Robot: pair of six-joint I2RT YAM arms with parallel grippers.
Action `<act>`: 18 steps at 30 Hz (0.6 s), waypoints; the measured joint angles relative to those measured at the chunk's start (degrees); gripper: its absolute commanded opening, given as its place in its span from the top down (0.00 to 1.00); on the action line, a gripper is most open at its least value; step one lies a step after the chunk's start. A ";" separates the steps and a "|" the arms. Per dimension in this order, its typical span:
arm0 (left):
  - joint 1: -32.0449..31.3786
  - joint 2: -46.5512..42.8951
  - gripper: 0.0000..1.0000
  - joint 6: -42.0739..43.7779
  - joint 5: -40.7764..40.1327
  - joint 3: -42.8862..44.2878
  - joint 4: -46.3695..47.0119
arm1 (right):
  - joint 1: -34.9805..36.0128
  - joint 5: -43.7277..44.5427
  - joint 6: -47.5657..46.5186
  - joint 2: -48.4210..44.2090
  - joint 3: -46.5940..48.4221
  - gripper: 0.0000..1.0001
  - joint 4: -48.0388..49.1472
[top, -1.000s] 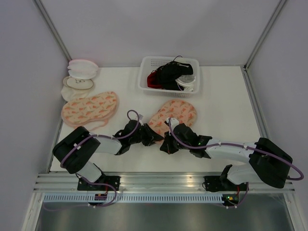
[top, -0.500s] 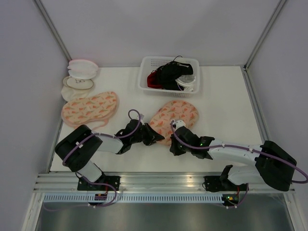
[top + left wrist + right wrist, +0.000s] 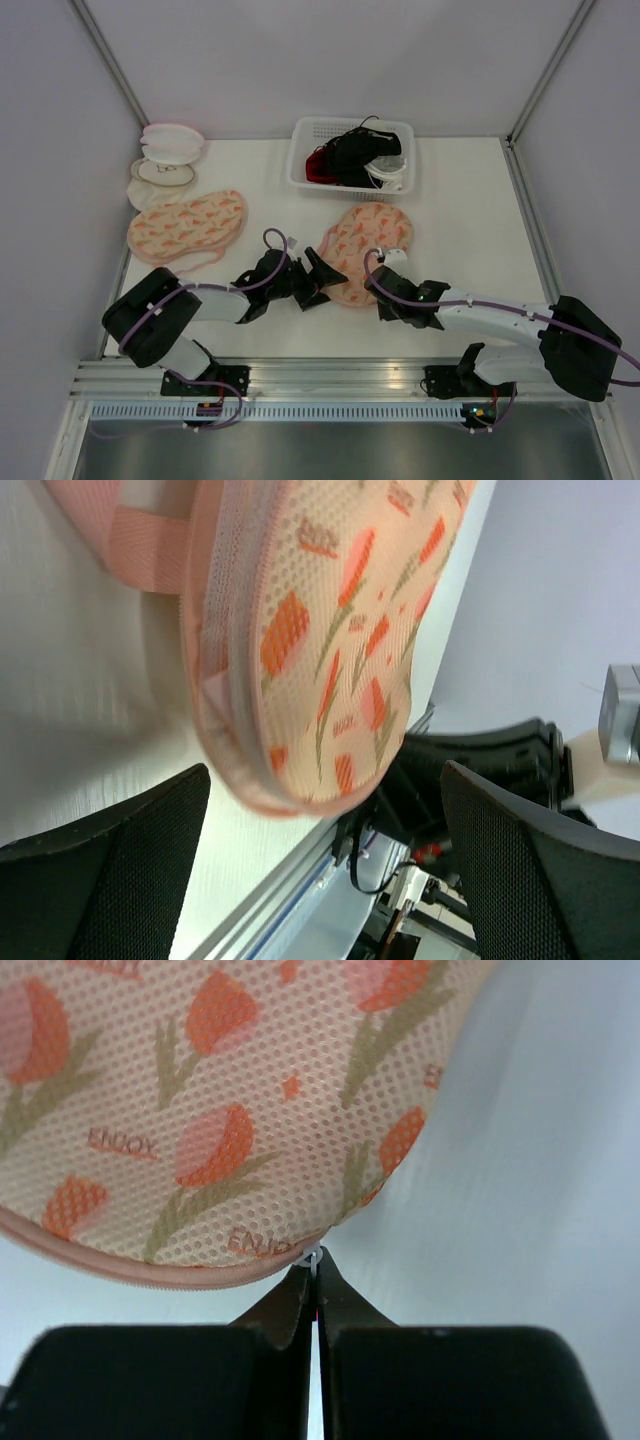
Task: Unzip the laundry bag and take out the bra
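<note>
Laundry bag [image 3: 368,245], peach mesh with an orange print, lying flat near the middle of the table [image 3: 470,200], just in front of the basket [image 3: 300,172] and between the two grippers. A second bag of the same pattern [image 3: 188,225] lies well apart at the left.

Right gripper [image 3: 312,1272]: fingers pressed together at the bag's near rim, pinching the small zip pull [image 3: 312,1257].

Left gripper [image 3: 322,279]: fingers spread wide on either side of the bag's rounded end, holding nothing; the pink strap loop [image 3: 140,550] lies beyond.

Bra: not visible; presumably inside, since the zip seam looks closed where the wrist view shows it.

Handling, as judged: the bag is light, soft and free to slide, so pulling the zip is likely to drag it unless the left fingers pin the end or strap. The pull is tiny and could slip out. The mesh may snag.
</note>
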 measured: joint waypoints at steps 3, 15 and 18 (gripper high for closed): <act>0.00 -6.32 0.00 0.50 -0.33 -2.25 -2.73 | -0.48 5.16 2.78 -1.64 1.36 1.00 -5.18; 0.00 -31.80 0.00 5.44 -6.01 -6.19 -19.06 | -2.54 23.52 11.15 -4.46 14.16 0.02 -27.78; 0.00 -34.45 0.00 6.40 -6.54 -6.82 -21.79 | -2.38 23.12 10.45 -4.26 14.93 0.02 -28.59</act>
